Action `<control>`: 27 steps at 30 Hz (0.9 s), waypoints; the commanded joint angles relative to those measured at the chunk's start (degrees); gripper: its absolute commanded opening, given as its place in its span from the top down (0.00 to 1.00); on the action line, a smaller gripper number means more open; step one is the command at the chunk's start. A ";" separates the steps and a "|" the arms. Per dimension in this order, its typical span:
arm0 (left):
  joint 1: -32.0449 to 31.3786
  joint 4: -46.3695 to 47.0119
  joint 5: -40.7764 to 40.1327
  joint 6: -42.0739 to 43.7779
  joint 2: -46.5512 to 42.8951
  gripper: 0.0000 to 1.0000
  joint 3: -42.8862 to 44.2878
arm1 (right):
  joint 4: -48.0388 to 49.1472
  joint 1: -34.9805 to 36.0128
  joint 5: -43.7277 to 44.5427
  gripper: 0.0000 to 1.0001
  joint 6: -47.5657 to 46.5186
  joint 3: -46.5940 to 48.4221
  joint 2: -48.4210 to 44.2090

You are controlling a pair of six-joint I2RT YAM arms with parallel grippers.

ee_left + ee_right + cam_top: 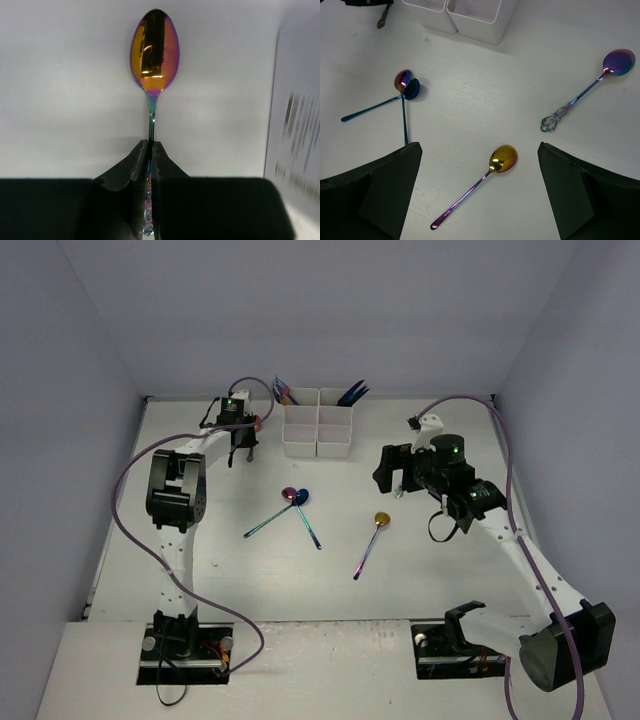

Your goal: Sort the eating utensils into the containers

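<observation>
Clamping tight on the thin stem of a rainbow spoon (pixel 154 50), the left claw (pixel 150 150) is holding it with its long axis running straight out ahead of the fingers, bowl leading. The white box (pixel 318 445) is sitting just to this claw's right, its wall showing blurred at the right edge of the wrist view. The left arm is therefore the nearer one.

Two crossed spoons (pixel 406 85) are lying ahead and to the left of the right claw (pixel 477 150), whose jaws are standing wide apart and gripping nothing. A gold spoon (pixel 503 158) is lying just ahead between them, handle slanting back leftward. A fancy-handled spoon (pixel 618 61) is lying ahead to the right.
</observation>
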 commanded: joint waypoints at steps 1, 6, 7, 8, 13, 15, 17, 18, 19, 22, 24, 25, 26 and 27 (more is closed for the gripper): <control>-0.46 -5.47 0.09 -7.24 -11.27 1.00 -12.03 | 2.61 -0.04 -1.82 0.00 0.52 1.91 -0.26; -1.49 -5.77 0.34 -10.96 -22.58 1.00 -27.24 | 2.69 0.43 -2.05 0.00 0.79 0.88 -1.07; -2.01 -5.60 -0.01 -11.77 -24.38 1.00 -31.23 | 2.69 0.60 -2.22 0.00 0.79 0.59 -1.19; -2.67 -5.63 -0.40 -12.18 -26.28 1.00 -33.61 | 2.69 0.82 -2.39 0.00 0.94 0.22 -1.28; -4.53 -6.22 -2.32 -12.98 -30.68 1.00 -38.85 | 2.69 1.35 -2.82 0.00 1.00 -0.40 -1.23; -4.69 -7.78 -3.31 -12.59 -30.67 1.00 -38.67 | 2.69 1.38 -2.64 0.00 0.68 -0.38 -1.32; -4.76 -10.25 -4.78 -12.32 -30.41 0.97 -37.65 | 2.69 1.46 -2.70 0.00 0.47 -0.23 -1.38; -4.76 -11.21 -5.60 -12.26 -30.30 0.93 -37.07 | 2.69 1.46 -2.77 0.00 0.44 -0.27 -1.41; -4.76 -12.04 -6.32 -12.26 -30.15 0.89 -36.37 | 2.69 1.46 -2.92 0.00 0.44 -0.31 -1.41; -4.71 -13.79 -7.75 -12.09 -29.57 0.81 -34.05 | 2.69 1.46 -3.42 0.00 0.47 -0.51 -1.38; -4.67 -14.99 -8.51 -11.60 -28.42 0.79 -31.67 | 2.69 1.46 -3.63 0.00 0.32 -0.69 -1.63; -4.65 -15.57 -8.69 -11.36 -27.58 0.78 -30.45 | 2.69 1.48 -3.69 0.00 0.24 -0.77 -1.76; -4.59 -16.07 -8.79 -11.24 -26.42 0.78 -29.42 | 2.69 1.53 -3.70 0.00 0.17 -0.85 -1.80; -4.59 -16.73 -9.09 -10.88 -25.82 0.78 -27.87 | 2.69 1.46 -3.70 0.00 0.17 -0.92 -2.09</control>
